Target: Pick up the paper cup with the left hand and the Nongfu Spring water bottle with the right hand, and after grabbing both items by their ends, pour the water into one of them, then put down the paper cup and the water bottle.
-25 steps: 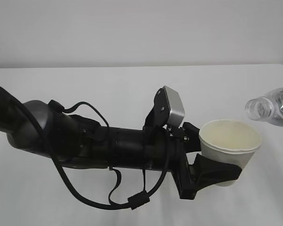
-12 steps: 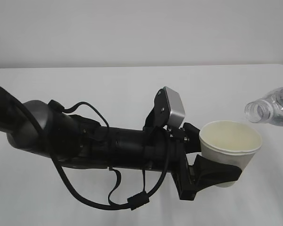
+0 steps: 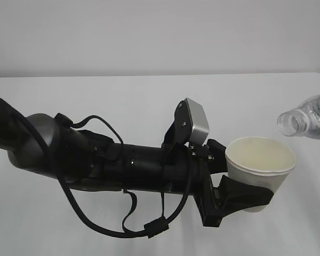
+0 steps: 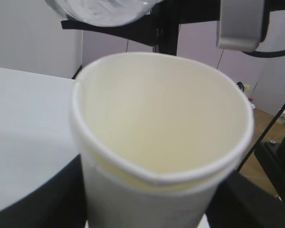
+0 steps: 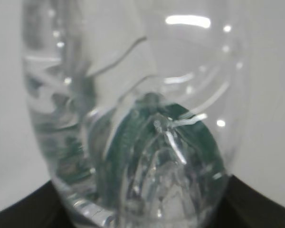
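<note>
Above a white table (image 3: 122, 101), we see the left hand (image 3: 244, 192) reaching in from the left of the exterior view, its black fingers (image 3: 240, 194) clasped around the lower wall of the paper cup (image 3: 260, 160), which it holds upright and clear of the tabletop. A silver-grey box (image 3: 196, 121) sits on the arm just behind the wrist, with black cables looping beneath. The cup's rolled rim faces up and its cream-yellow inside is on show; we cannot make out any liquid in it from either the exterior or the left wrist view. At the right edge of the exterior view, the Nongfu Spring water bottle (image 3: 309, 121) lies tilted, its uncapped neck pointing left toward the cup, the mouth hanging above and to the right of the cup's rim, apart from it. In the left wrist view the bottle's clear body shows just over the cup's far rim. In the right wrist view the bottle fills the frame, base toward the lens, a dark green patch showing through the ribbed plastic, with the black fingers of the right hand (image 5: 142, 209) pressed against it at both lower corners, gripping the bottle by its bottom end. A plain pale wall (image 3: 160, 32) stands behind the table.
</note>
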